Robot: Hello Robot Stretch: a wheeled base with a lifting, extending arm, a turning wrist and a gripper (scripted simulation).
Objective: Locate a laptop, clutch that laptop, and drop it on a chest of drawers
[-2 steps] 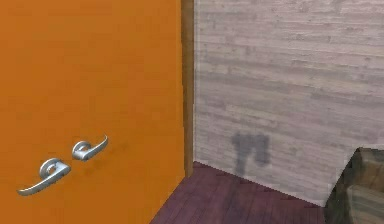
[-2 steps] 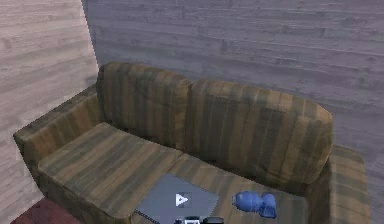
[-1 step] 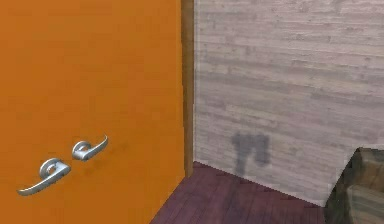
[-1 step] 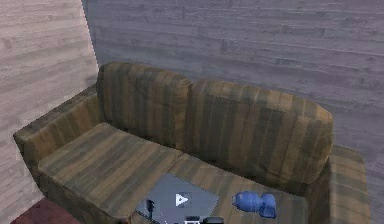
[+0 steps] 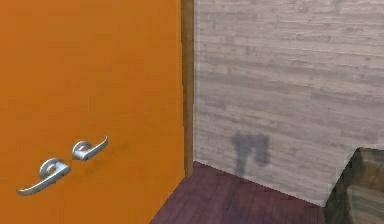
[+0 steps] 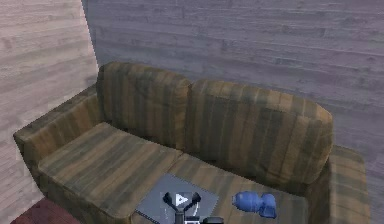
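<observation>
Because the laptop (image 6: 158,207) lies flat near the front edge of the sofa (image 6: 120,150) seat, right at my gripper (image 6: 192,208), I cannot tell whether I hold anything. A weak grip on so thin a slab could, I judge, let it slide off the seat, or nudge the blue thing (image 6: 255,203) near it.

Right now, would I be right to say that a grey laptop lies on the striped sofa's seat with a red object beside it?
Not quite: the object is blue, not red. The arm side view shows it beside the grey laptop on the seat of the striped sofa.
</observation>
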